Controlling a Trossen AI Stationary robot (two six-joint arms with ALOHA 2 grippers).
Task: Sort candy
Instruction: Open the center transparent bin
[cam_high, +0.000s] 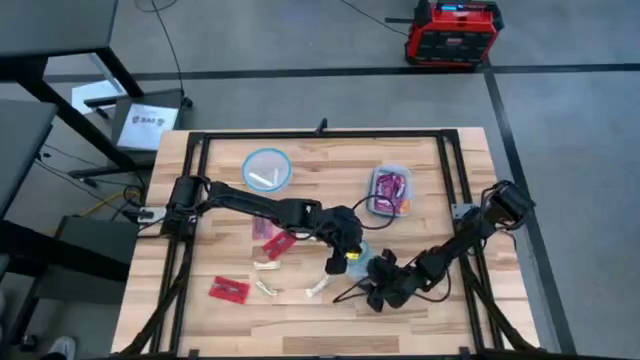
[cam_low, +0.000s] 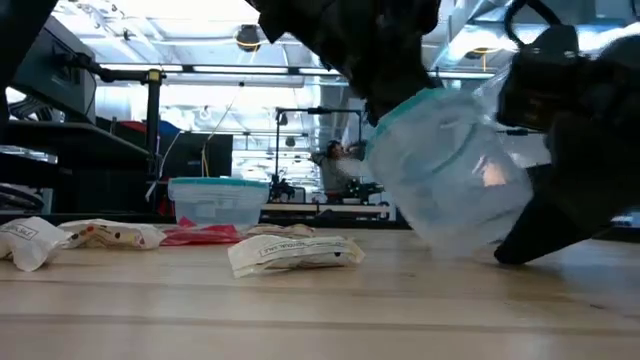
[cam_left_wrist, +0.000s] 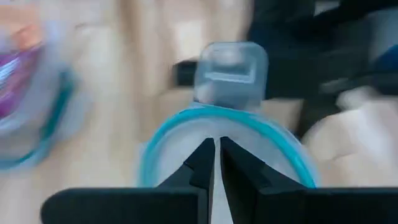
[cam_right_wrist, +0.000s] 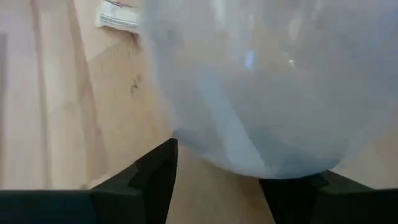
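Note:
A clear round container (cam_low: 450, 170) with a teal rim stands tilted between both grippers near the table's middle (cam_high: 362, 252). My left gripper (cam_left_wrist: 217, 152) is shut over its round top, and my right gripper (cam_right_wrist: 217, 180) is at its bottom. Loose candy lies on the wood to the left: red packets (cam_high: 275, 243) (cam_high: 228, 290) and cream sticks (cam_high: 315, 290) (cam_low: 295, 252). An open round container (cam_high: 265, 168) at the far side holds white sticks. A rectangular container (cam_high: 390, 190) holds red and purple candy. My left gripper has its two fingers shut within the teal rim's circle, opposite the clear tab (cam_left_wrist: 230, 74), coming slanting down from the table's left. My right gripper has a finger (cam_right_wrist: 158, 165) on either side of the container's rounded bottom (cam_right_wrist: 249, 162), coming low from the table's right. The container is tilted, rim up toward the left arm.
Black frame rails (cam_high: 320, 135) run around the wooden top. The right arm (cam_high: 470, 235) lies low across the right half. Bare wood shows along the near edge (cam_high: 300, 330) and at the far right.

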